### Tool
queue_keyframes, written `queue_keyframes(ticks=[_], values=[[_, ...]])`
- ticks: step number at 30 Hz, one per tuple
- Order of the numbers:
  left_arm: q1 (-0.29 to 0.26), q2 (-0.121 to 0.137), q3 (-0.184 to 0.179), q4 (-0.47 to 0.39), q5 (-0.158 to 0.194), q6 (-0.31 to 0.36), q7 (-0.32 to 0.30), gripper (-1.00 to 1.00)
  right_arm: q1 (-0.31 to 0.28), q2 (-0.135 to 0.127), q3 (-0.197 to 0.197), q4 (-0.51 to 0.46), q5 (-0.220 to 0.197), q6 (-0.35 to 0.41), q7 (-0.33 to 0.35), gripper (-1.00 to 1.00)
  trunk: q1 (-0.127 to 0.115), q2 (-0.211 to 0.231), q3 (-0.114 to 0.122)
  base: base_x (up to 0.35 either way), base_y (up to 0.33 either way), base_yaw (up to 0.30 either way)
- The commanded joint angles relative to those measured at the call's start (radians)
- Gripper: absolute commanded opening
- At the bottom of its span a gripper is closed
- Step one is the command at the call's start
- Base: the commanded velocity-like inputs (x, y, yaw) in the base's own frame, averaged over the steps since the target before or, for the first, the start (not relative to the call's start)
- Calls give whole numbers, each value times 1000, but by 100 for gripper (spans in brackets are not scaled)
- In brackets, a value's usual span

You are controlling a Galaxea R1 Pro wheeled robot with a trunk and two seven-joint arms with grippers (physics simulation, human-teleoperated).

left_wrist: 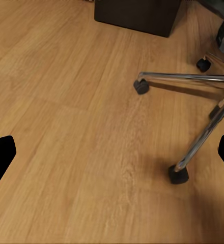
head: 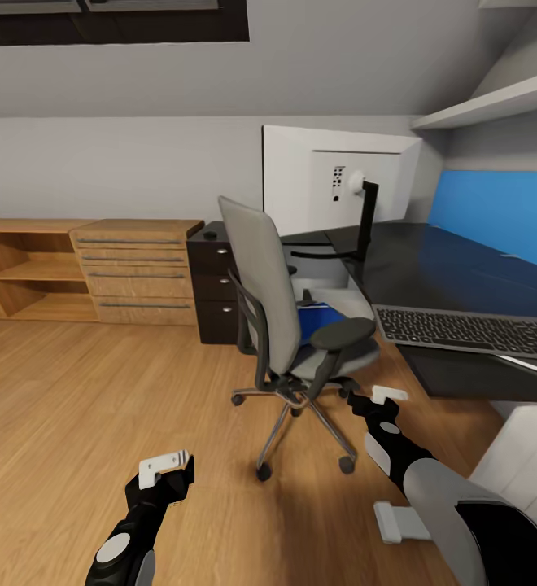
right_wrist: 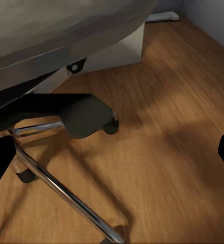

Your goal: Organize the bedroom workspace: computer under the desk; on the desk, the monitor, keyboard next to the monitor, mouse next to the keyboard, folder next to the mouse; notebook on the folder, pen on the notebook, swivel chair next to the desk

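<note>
— Desk (head: 464, 268) status first: what is already seen on it?

— The monitor (head: 325, 183) is stood at the far left end of the black top, its white back turned to the camera. The keyboard (head: 472, 332) is laid at the near edge, to the right of the monitor and well apart from it, so "next to" may still have to be judged. A thin pale stick (head: 519, 363) is seen just in front of the keyboard; whether it is the pen cannot be told.

— And the folder?

— A patch of bright blue (head: 313, 320) is seen on the seat of the chair (head: 293, 325), between the backrest and the armrest. It is taken to be the folder, not yet moved. The chair is stood just left of the desk, turned towards it, with its chrome base (left_wrist: 193, 101) on the wood floor (head: 73, 407).

— The mouse, notebook and computer?

— None can be made out with certainty. Pale boxy shapes are seen under the desk behind the chair, but they cannot be named.

— What is held by the grippers?

— Nothing. The left gripper (head: 164, 467) is hung low over bare floor, near and to the left of the chair, fingers parted. The right gripper (head: 382, 396) is held low beside the chair base, under the armrest, fingers likewise spread with nothing between them.

— So what is left?

— Most of it, by this judgement: the folder is to be lifted to the desk, and the rest stacked there.
</note>
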State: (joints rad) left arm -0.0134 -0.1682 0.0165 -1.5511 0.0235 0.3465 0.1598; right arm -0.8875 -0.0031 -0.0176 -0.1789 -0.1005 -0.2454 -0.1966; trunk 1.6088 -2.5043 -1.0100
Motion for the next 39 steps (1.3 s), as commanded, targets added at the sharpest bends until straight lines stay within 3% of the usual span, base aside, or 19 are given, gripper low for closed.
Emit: queue_keyframes(ticks=[1, 20, 27, 39], values=[[0, -1, 0, -1, 3, 5, 3, 100, -1, 0, -1, 1, -11, -6, 2, 100, 0, 0, -1, 166, 0, 0], [0, -1, 0, -1, 3, 6, 3, 100, -1, -1, -1, -1, -10, -7, 3, 100, 0, 0, -1, 120, 0, 0], [0, 1, 1, 2, 3, 7, 3, 100, -1, 4, 2, 1, -7, -55, 6, 100, 0, 0, -1, 13, 0, 0], [0, 1, 4, 2, 4, 8, 1, 100, -1, 12, 2, 2, -14, -61, 6, 100, 0, 0, -1, -6, 6, 13]])
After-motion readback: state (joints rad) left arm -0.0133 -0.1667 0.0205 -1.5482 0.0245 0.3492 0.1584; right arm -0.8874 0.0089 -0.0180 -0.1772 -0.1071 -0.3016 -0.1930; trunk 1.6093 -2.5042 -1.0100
